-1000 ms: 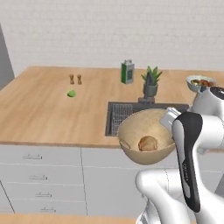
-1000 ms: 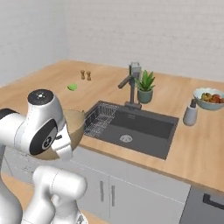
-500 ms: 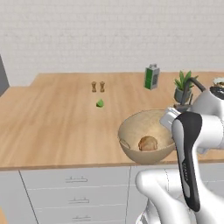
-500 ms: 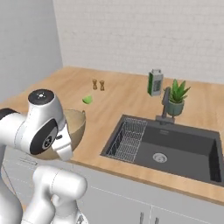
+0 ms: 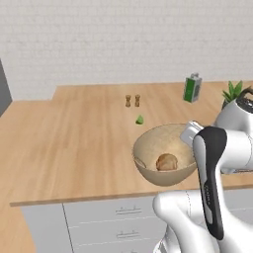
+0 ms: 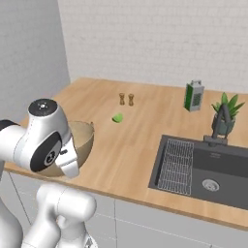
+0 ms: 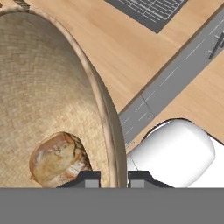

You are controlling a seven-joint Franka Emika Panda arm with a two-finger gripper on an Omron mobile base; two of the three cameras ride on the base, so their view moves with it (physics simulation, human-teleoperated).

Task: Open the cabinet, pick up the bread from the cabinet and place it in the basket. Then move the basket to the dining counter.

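The gripper [image 7: 113, 177] has its jaws pinched on the rim of the basket [image 5: 163, 148], one finger inside the wall and one outside, so the basket hangs off the hand above the front edge of the dining counter [image 5: 74, 133], with the bread [image 7: 59, 158] lying in its bottom just inward of the inner finger. That rim grip likely serves to carry both at once, and the basket tips slightly. Beyond the jaws stand two small shakers [image 5: 132, 101], a green lime [image 5: 140, 119] and a green and grey box-shaped container; a sink [image 6: 208, 167] lies to one side, none blocking the bare wood under the basket.
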